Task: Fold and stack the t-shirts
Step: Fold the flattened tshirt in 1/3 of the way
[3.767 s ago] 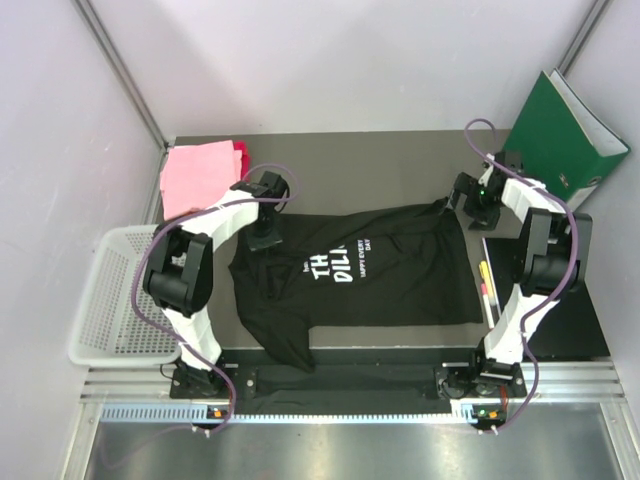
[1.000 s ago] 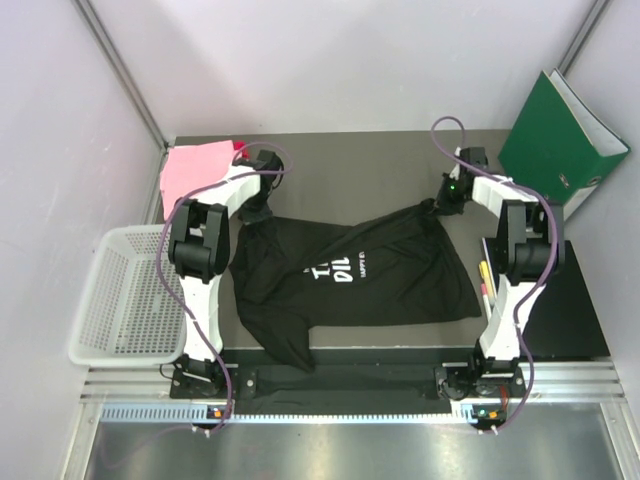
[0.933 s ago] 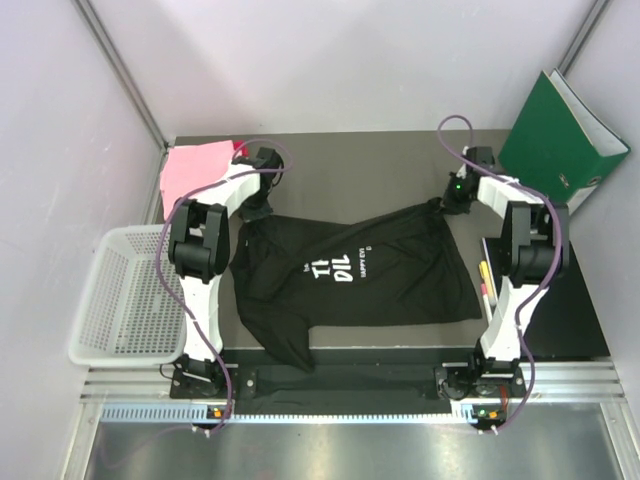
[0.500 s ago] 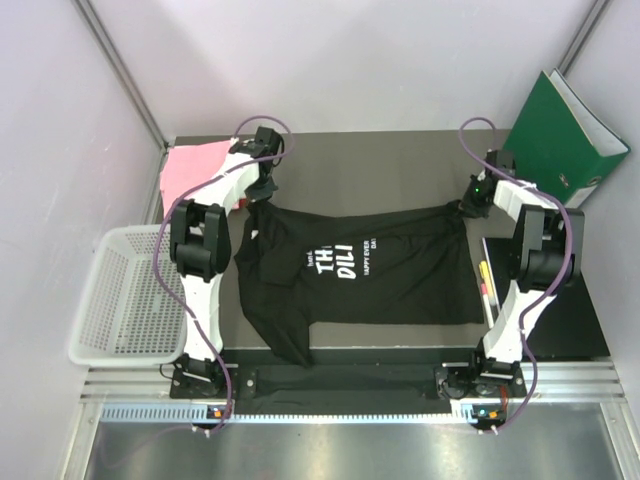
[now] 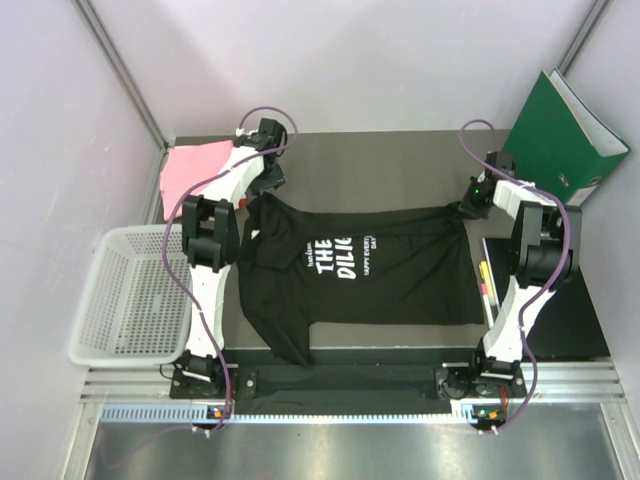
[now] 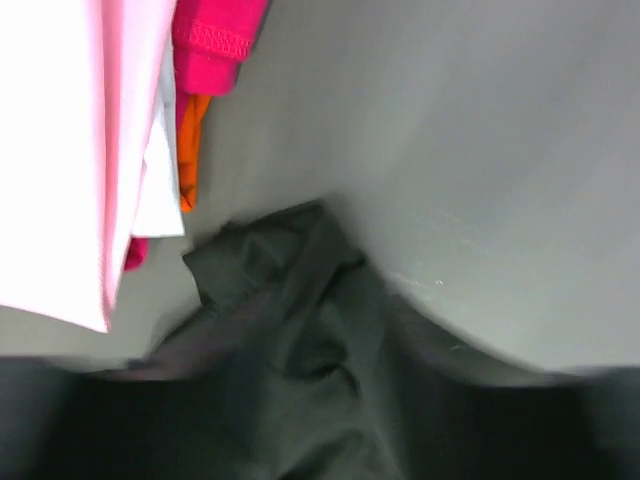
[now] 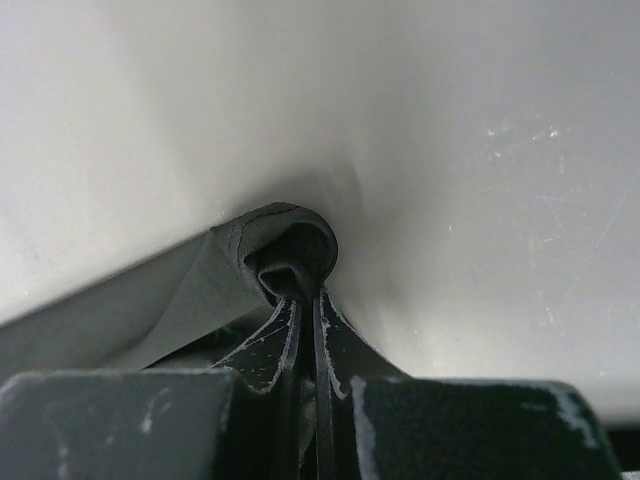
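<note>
Grey tabletop inside a pale-walled booth carries a black t-shirt with white chest lettering, spread nearly flat between the two arms. At its far right corner the right fingers are clamped shut on a rolled bit of black hem. The left fingers hover just beyond the far left corner, which lies crumpled on the surface below them. They are parted, and no cloth looks pinched there. A folded light pink shirt and a darker pink-red shirt sit just left of those fingers. Spreading looks nearly done, and folding has not begun. Next, I judge, the left fingers should close on the far left corner while the right keep hold, the bunched far sleeve wants smoothing, and then one side can be folded inward.
</note>
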`<state>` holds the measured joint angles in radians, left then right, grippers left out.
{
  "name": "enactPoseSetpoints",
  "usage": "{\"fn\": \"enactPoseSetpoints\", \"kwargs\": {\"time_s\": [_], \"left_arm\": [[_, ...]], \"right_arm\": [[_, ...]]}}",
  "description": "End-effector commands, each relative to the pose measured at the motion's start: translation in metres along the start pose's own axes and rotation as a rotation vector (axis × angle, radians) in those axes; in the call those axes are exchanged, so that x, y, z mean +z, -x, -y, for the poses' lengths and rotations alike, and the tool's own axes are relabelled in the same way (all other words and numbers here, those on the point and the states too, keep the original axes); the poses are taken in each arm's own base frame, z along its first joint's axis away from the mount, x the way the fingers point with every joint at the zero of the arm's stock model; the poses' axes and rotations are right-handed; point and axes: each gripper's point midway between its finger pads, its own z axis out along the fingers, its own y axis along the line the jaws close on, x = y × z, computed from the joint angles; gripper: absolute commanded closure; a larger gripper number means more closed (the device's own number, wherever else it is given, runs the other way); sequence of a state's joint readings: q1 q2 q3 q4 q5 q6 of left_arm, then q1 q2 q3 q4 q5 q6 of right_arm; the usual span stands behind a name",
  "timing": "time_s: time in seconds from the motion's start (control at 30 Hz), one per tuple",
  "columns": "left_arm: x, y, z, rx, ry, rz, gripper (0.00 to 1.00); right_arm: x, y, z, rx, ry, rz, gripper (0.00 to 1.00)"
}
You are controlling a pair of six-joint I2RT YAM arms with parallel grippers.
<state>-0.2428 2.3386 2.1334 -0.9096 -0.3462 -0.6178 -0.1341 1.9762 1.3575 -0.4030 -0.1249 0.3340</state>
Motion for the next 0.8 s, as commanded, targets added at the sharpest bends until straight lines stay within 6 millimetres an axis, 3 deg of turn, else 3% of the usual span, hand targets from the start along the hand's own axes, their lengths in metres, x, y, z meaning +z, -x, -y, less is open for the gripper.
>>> {"fn": "enactPoseSetpoints", "kwargs": {"time_s": [0.0, 0.03, 0.07, 0.13, 0.17, 0.2, 0.27, 0.37, 0.57, 0.77], "left_arm": [[-0.013, 0.01, -0.005, -0.017, -0.013, 0.001, 0.26], [-0.017, 0.012, -0.006, -0.019, -0.019, 0.005, 0.23], [-0.034, 0.02, -0.005, -0.027, -0.043, 0.033, 0.21], [-0.041, 0.02, -0.009, -0.025, -0.063, 0.055, 0.14], [-0.064, 0.031, -0.01, -0.042, -0.098, 0.103, 0.13], [-0.059, 0.025, -0.012, -0.032, -0.109, 0.11, 0.12], [-0.08, 0.027, -0.01, -0.037, -0.179, 0.136, 0.13], [-0.075, 0.006, -0.013, -0.032, -0.205, 0.083, 0.19], [-0.046, -0.041, -0.022, -0.064, -0.189, -0.036, 0.27], [-0.027, -0.052, -0.03, -0.063, -0.141, -0.073, 0.3]], "right_arm": [[-0.006, 0.028, -0.005, 0.0, 0.025, 0.072, 0.99], [-0.007, 0.027, -0.004, 0.0, 0.022, 0.073, 0.98], [-0.009, 0.028, -0.004, -0.003, 0.021, 0.08, 0.98], [-0.008, 0.027, -0.003, -0.004, 0.017, 0.078, 0.98], [-0.009, 0.028, -0.004, -0.005, 0.018, 0.081, 0.98], [-0.009, 0.028, -0.003, -0.005, 0.019, 0.079, 0.97], [-0.007, 0.028, -0.003, -0.005, 0.019, 0.079, 0.97], [-0.005, 0.027, -0.004, -0.006, 0.024, 0.074, 0.97], [-0.003, 0.027, -0.006, -0.005, 0.038, 0.066, 0.97], [-0.002, 0.026, -0.005, 0.002, 0.051, 0.058, 0.97]]}}
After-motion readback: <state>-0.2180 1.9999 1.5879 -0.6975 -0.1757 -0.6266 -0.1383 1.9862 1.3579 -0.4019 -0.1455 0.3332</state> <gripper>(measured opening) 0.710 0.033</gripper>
